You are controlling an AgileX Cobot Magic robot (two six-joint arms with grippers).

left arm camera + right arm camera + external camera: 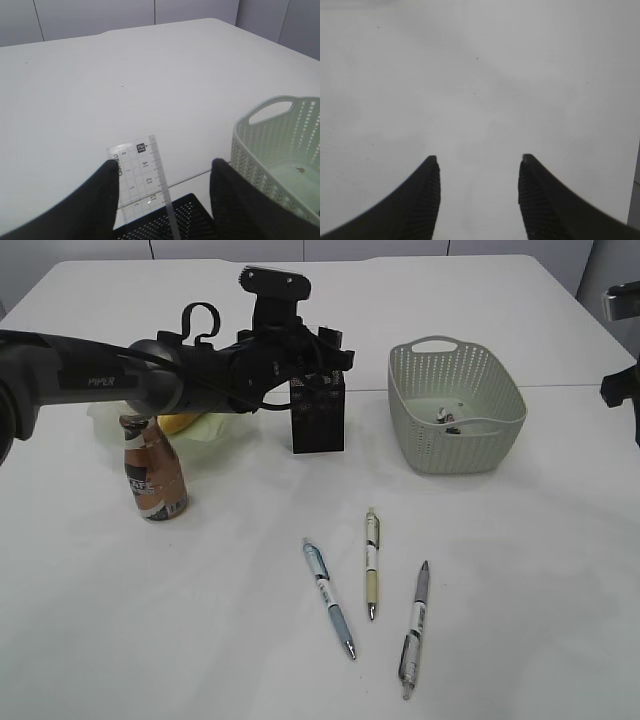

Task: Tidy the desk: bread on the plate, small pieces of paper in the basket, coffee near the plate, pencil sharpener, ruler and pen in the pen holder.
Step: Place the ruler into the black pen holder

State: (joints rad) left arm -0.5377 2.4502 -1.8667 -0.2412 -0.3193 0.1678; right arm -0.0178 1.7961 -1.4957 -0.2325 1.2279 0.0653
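Above the pen holder [165, 220], the ruler [140, 177] stands upright, its lower end inside the mesh box; the left gripper [165, 172] brackets it with jaws parted, left finger beside the ruler's edge; right gripper [479, 175] spread over bare desk [480, 75]; basket [456, 408] nearby; three pens [370, 562] lie in front.

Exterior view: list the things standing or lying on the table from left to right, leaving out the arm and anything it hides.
Coffee bottle → pen holder → blue pen → yellow pen → grey pen → basket.
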